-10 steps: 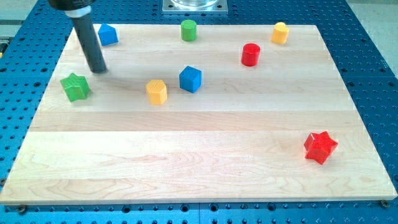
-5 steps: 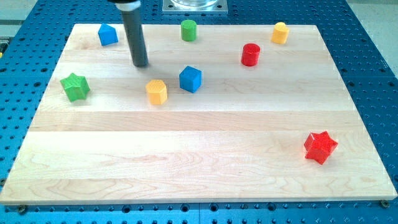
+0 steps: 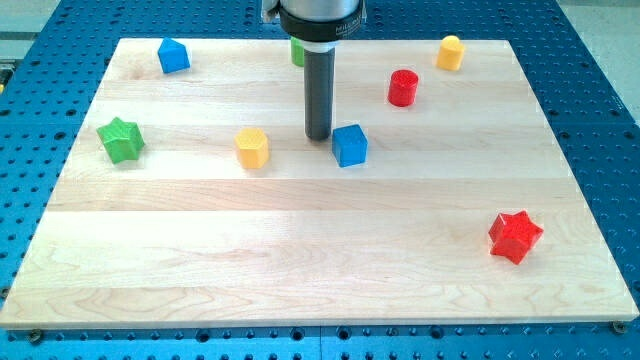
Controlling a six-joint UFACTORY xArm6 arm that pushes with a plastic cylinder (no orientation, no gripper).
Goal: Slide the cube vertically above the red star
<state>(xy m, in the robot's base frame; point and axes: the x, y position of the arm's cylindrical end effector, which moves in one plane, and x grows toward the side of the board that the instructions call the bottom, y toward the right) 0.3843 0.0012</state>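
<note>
The blue cube (image 3: 350, 145) lies near the middle of the wooden board (image 3: 320, 280). My tip (image 3: 318, 136) stands just to the view's left of the cube and slightly above it, close to or touching its upper-left side. The red star (image 3: 515, 237) lies at the view's lower right, far from the cube.
A yellow hexagonal block (image 3: 252, 147) lies left of my tip. A green star (image 3: 121, 139) sits at the left edge. A second blue block (image 3: 173, 55) is top left. A red cylinder (image 3: 402, 88) and a yellow cylinder (image 3: 451, 52) are top right. A green cylinder (image 3: 297, 52) is mostly hidden behind the rod.
My tip has swept from the view's upper left to the board's middle. The blue cube has moved right and slightly down.
</note>
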